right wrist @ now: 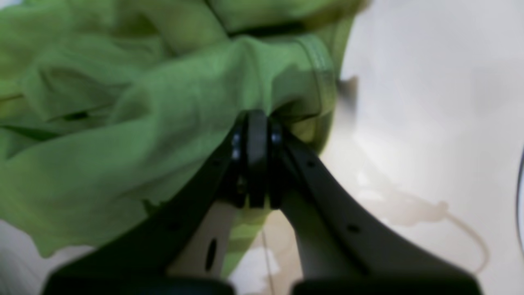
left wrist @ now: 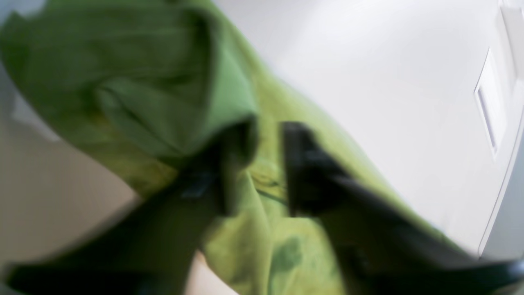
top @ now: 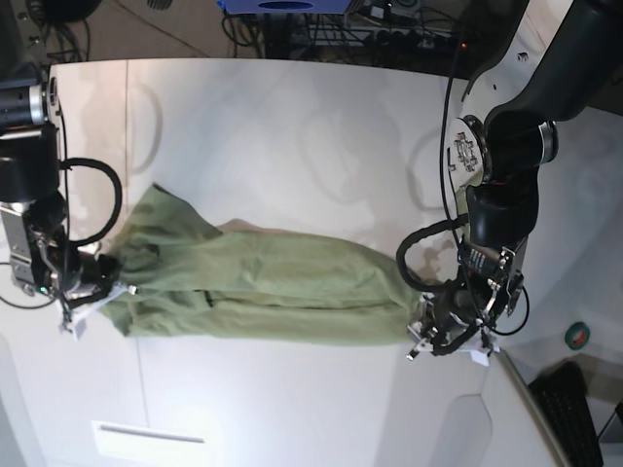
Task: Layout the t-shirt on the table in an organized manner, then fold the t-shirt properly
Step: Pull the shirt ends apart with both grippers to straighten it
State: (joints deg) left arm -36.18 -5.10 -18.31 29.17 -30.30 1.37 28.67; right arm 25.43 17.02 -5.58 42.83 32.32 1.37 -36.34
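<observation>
The olive-green t-shirt (top: 263,287) lies stretched in a long crumpled band across the white table (top: 292,126), between my two grippers. In the base view my right gripper (top: 92,292) is at the shirt's left end. In the right wrist view its fingers (right wrist: 257,135) are pressed together on a fold of the t-shirt (right wrist: 163,106) near a hemmed edge. At the shirt's right end is my left gripper (top: 443,336). The blurred left wrist view shows the left gripper (left wrist: 266,164) with its two black fingers apart and the t-shirt (left wrist: 163,82) bunched around and behind them.
Cables and equipment sit beyond the table's far edge (top: 321,29). A pale rectangular mark (top: 146,433) shows near the table's front. A keyboard (top: 574,409) and a round green sticker (top: 579,336) are at the lower right, beside the arm on that side.
</observation>
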